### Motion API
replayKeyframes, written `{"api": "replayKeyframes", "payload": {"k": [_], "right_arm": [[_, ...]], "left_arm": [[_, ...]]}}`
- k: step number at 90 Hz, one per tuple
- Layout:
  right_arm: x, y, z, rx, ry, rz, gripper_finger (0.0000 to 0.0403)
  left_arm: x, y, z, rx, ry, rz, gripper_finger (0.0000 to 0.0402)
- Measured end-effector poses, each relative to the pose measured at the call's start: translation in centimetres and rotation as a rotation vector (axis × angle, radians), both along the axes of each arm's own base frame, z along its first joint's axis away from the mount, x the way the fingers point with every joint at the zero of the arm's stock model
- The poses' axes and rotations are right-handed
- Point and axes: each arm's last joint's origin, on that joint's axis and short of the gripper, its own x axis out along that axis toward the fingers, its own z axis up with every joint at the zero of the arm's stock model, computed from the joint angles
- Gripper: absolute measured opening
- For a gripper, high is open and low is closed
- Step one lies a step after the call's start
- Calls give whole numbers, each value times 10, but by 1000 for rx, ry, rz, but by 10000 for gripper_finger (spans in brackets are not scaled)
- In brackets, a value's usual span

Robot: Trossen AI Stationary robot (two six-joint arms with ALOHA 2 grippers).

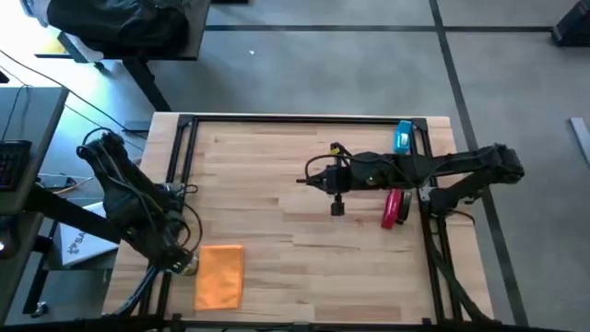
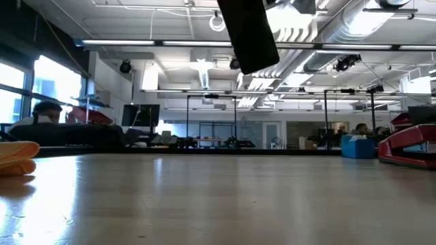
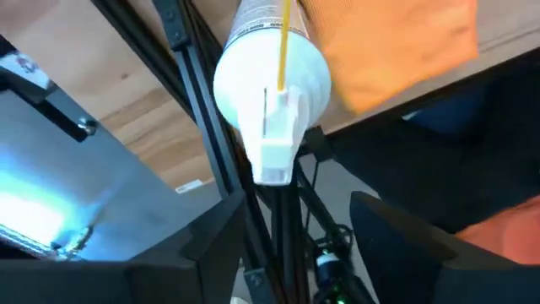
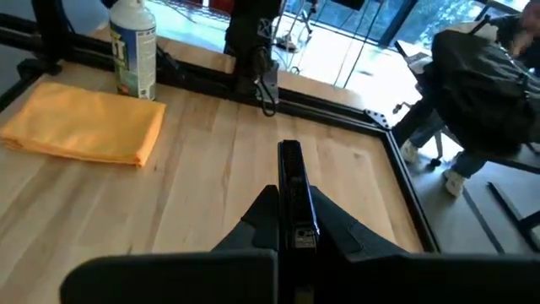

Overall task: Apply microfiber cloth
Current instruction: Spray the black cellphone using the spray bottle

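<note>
The orange microfiber cloth [image 1: 219, 275] lies folded flat on the table near its front left corner, also seen in the right wrist view [image 4: 84, 125] and the low view [image 2: 17, 158]. My left gripper [image 1: 181, 258] waits open at the table's left edge, just above a white spray bottle [image 3: 270, 76] that stands beside the cloth. My right gripper [image 1: 312, 177] hovers over the table's middle, shut on a black phone [image 4: 291, 181]. That phone [image 2: 248, 34] hangs high above the tabletop. My right gripper pinches the black phone between its two fingers [image 4: 253, 221], which press on its two flat faces at the end nearest the wrist [image 4: 295, 230]. The phone stands out ahead of the fingers, edge-on, and is lifted clear of the table.
A black frame rail [image 1: 304, 118] runs around the tabletop. A blue object [image 1: 403, 136] and a red one [image 1: 395, 208] lie at the right side under my right arm. People and desks show in the room beyond the table.
</note>
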Motion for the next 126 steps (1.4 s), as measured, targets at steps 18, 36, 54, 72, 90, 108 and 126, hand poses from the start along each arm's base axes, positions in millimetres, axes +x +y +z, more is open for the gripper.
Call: {"api": "replayKeyframes", "payload": {"k": [18,36,54,72,90,108,126], "right_arm": [[0,0,0,0,-1,5,0],[0,0,0,-5,0,6,0],[0,0,0,4,-2,2,0],[0,0,0,14,-3,-2,0],[0,1,1,28,-8,-5,0],[-1,2,3,36,-21,-6,0],[-6,1,8,38,-31,-7,0]], "left_arm": [[4,-2,-14,108,-9,-73,197],[-1,-3,-25,119,60,-104,198],[-1,-2,-27,162,5,-144,196],[-2,0,-38,185,22,-214,151],[2,3,-39,103,71,-257,82],[11,12,-38,139,3,-296,15],[20,21,-38,163,-37,-321,2]]}}
